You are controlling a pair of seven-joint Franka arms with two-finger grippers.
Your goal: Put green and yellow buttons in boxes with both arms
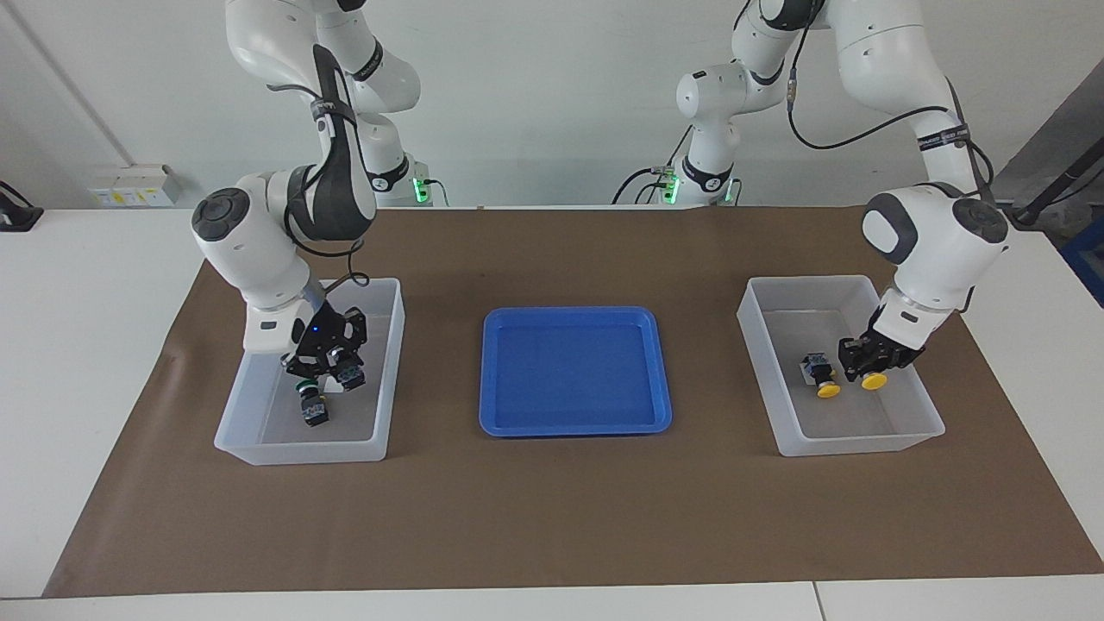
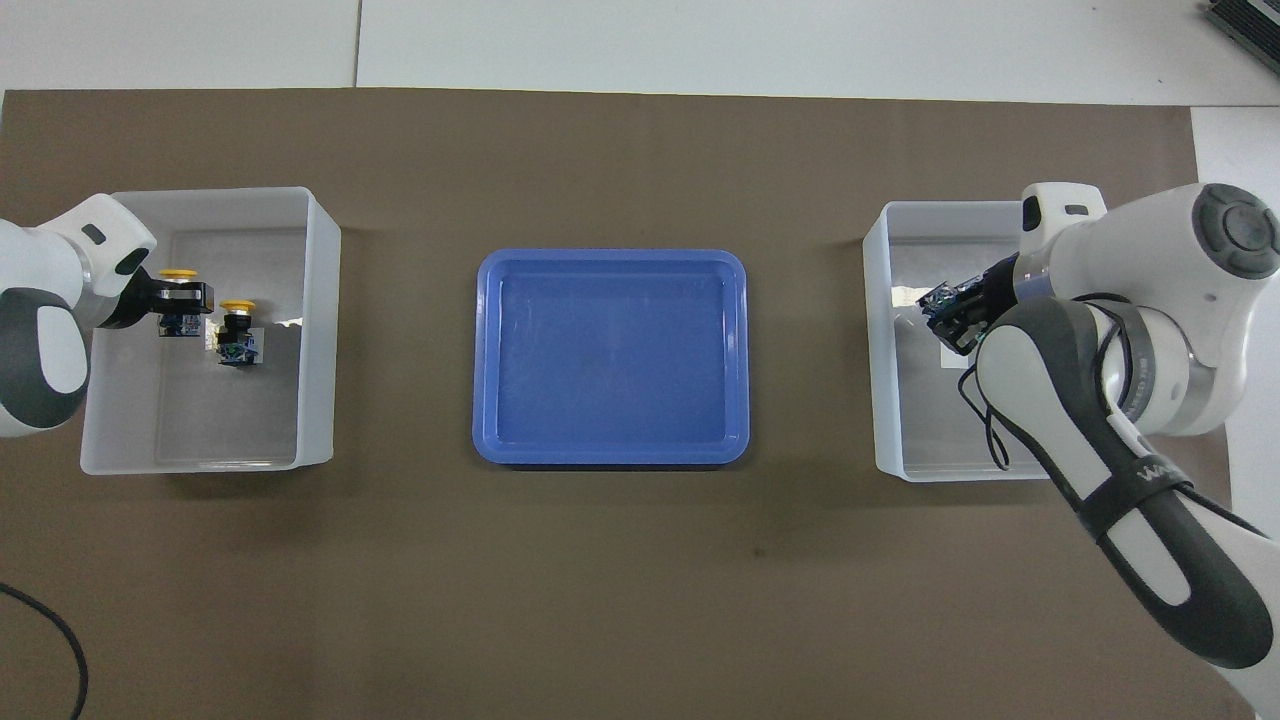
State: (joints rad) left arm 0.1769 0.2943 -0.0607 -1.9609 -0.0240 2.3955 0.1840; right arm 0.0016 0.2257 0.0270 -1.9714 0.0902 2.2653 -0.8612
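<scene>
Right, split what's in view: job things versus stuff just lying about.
Job: lying yellow-capped black push-button switch; second yellow-capped switch in the left gripper; lying green-capped black switch; another black-bodied switch in the right gripper; clear plastic box at the left arm's end; matching box at the right arm's end; blue plastic tray.
Lying about: brown paper mat.
</scene>
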